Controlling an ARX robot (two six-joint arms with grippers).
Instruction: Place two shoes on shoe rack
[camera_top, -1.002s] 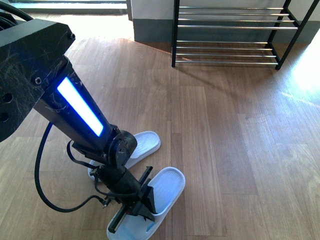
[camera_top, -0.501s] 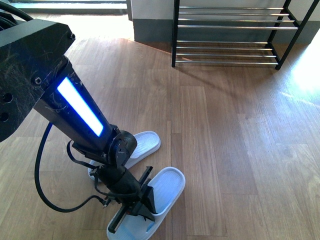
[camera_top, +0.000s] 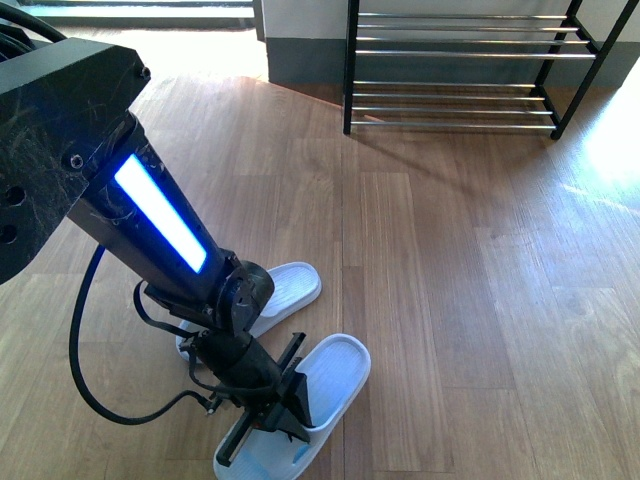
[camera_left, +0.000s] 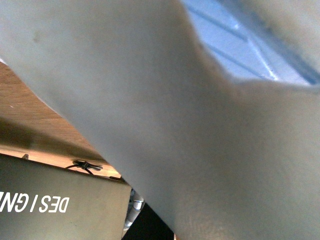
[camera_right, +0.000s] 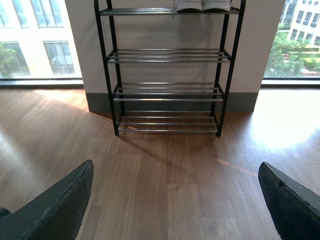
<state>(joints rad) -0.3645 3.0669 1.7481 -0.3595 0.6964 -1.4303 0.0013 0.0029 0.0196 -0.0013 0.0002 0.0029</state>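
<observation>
Near slide and far slide lay on the floor, well apart from the shoe rack. Left gripper sat down on the near slide; grip state unreadable. Right gripper gaped wide, empty. Neither slide was racked: pick, carry, set-down all pending, twice.

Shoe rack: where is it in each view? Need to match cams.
Front: shoe rack top right, against the far wall.
Left wrist: not in it; a pale blue sandal fills the frame.
Right wrist: shoe rack top centre.
Shared landmark: grey skirting behind the rack, also in the right wrist view.
</observation>
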